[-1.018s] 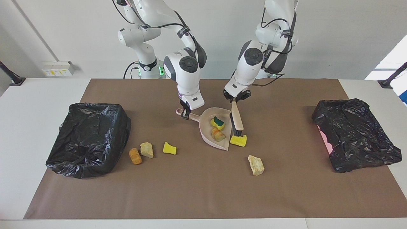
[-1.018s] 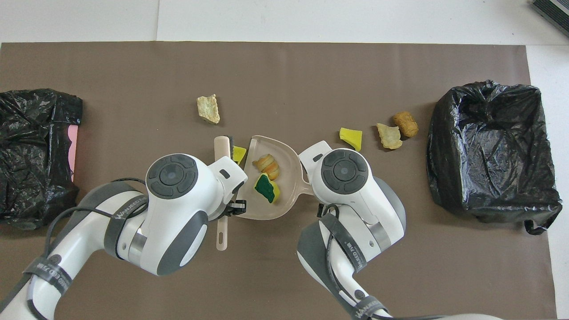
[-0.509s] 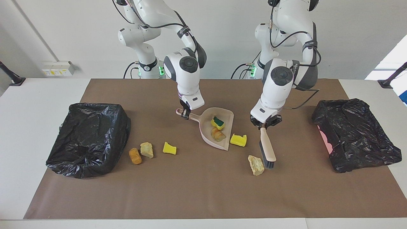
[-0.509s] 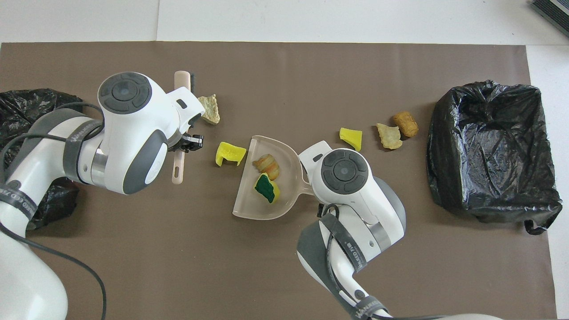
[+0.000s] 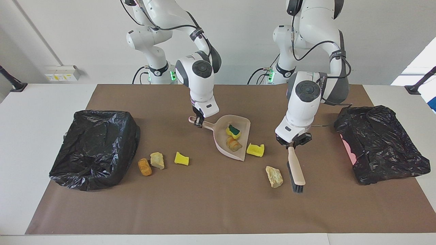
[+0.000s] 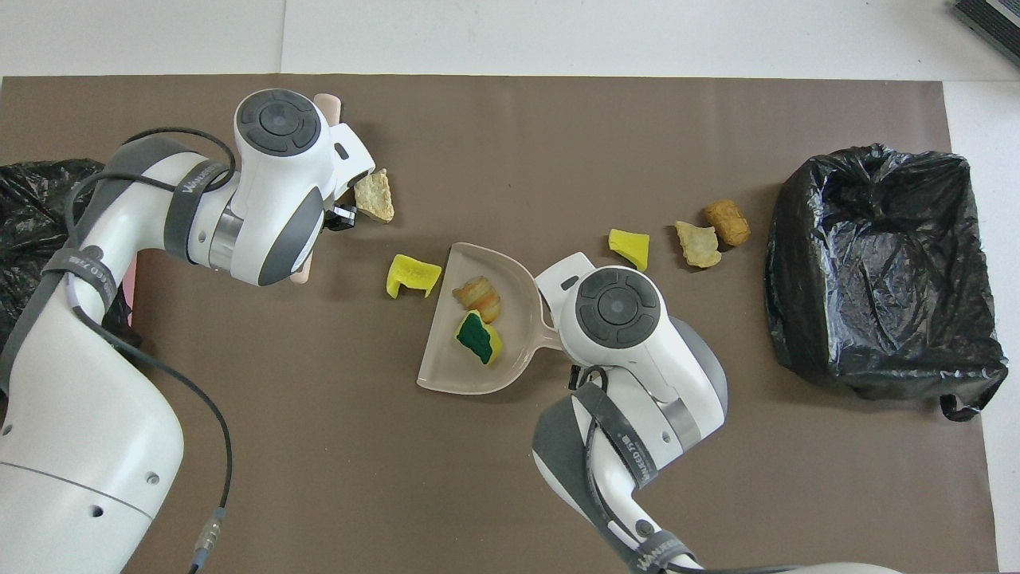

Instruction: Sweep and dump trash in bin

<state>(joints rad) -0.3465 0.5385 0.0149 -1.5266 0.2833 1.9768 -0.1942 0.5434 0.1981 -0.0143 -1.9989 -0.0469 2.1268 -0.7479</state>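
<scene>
- The left claw (image 5: 292,144) is clamped on the handle of a beige hand brush with black bristles (image 5: 295,170), bristles down just beside a beige rock-like lump (image 5: 274,176).
- The right claw (image 5: 198,123) pinches the handle of a beige plastic dustpan (image 5: 221,141) resting on the brown paper-covered table (image 5: 218,207).
- In the pan lie a yellow sponge chunk with a green face (image 5: 233,131) and a striped beige lump (image 5: 233,144); a yellow sponge piece (image 5: 255,149) sits at its open edge.
- Near the open black-lined bin (image 5: 93,148) at the right arm's end lie an orange-brown lump (image 5: 144,166), a pale rock scrap (image 5: 157,160) and a small yellow sponge bit (image 5: 181,158).
</scene>
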